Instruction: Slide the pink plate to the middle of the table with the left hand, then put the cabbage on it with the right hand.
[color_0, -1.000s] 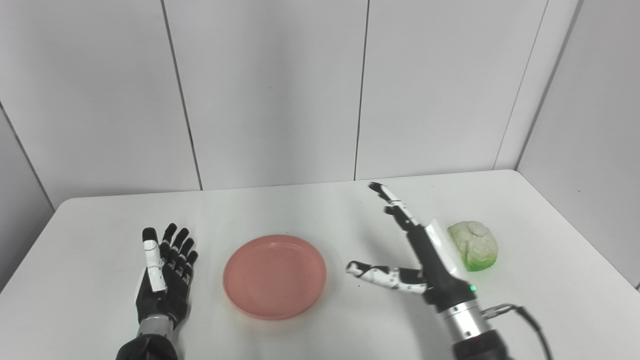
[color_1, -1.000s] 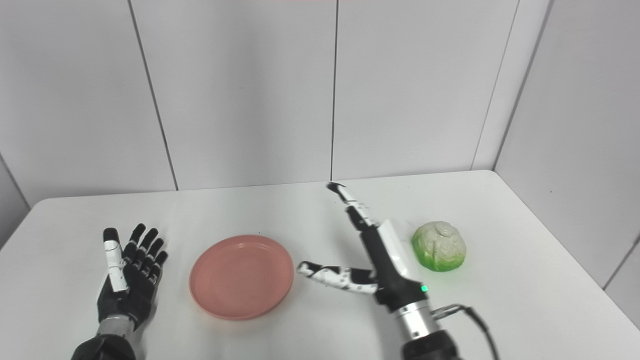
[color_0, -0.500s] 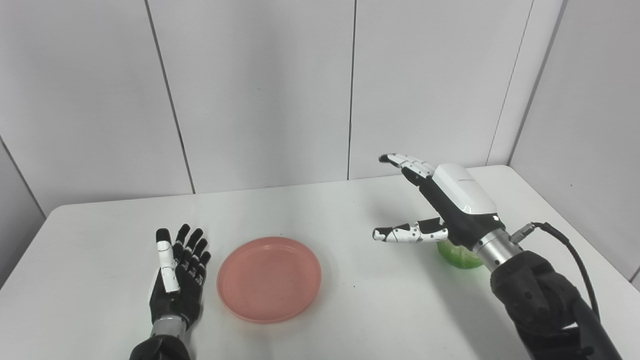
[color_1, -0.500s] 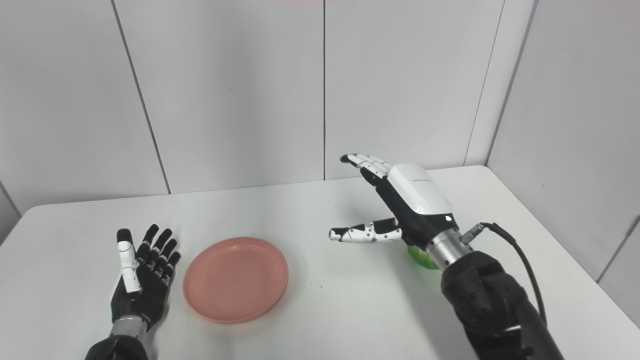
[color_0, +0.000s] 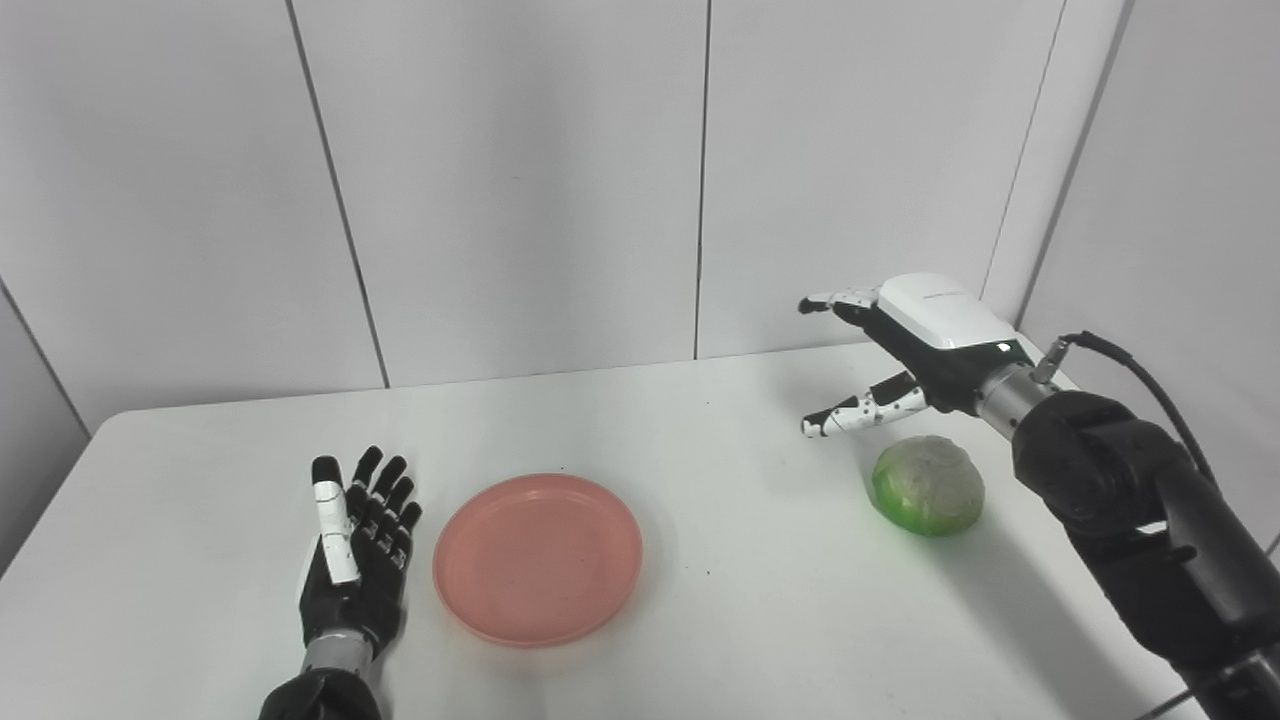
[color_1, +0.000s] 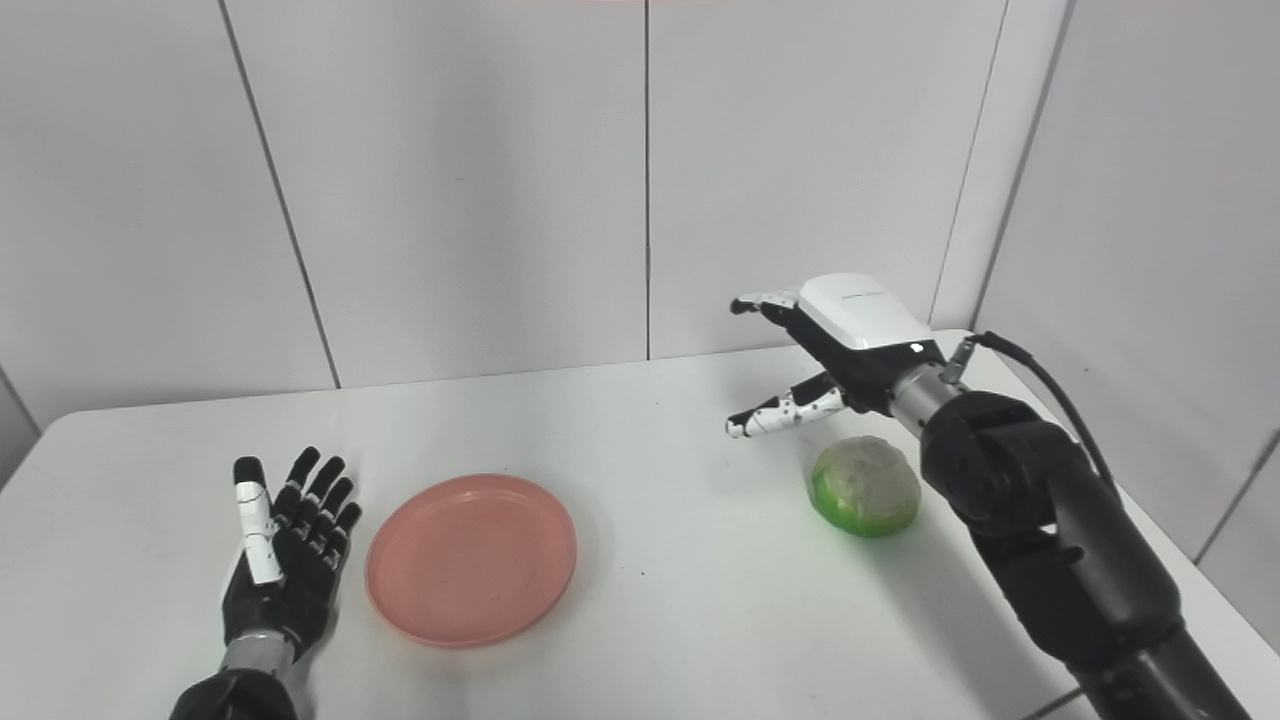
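The pink plate (color_0: 538, 557) lies flat on the white table (color_0: 700, 640), a little left of its middle. Just left of the plate rests my left hand (color_0: 352, 545), open, fingers spread and pointing away, not touching the plate. The green and white cabbage (color_0: 928, 485) sits on the table at the right. My right hand (color_0: 905, 350) hovers above and behind the cabbage, open, with thumb and fingers spread and nothing in it. Its shadow falls on the cabbage.
Grey wall panels (color_0: 520, 180) stand behind the table's far edge, and a side wall (color_0: 1180, 200) closes in at the right. A black cable (color_0: 1130, 365) loops from my right wrist. The table's right edge runs close to the cabbage.
My right hand has swung back and a little down to hover above the cabbage. The camera shifted slightly. The left hand, plate and cabbage stay where they were.
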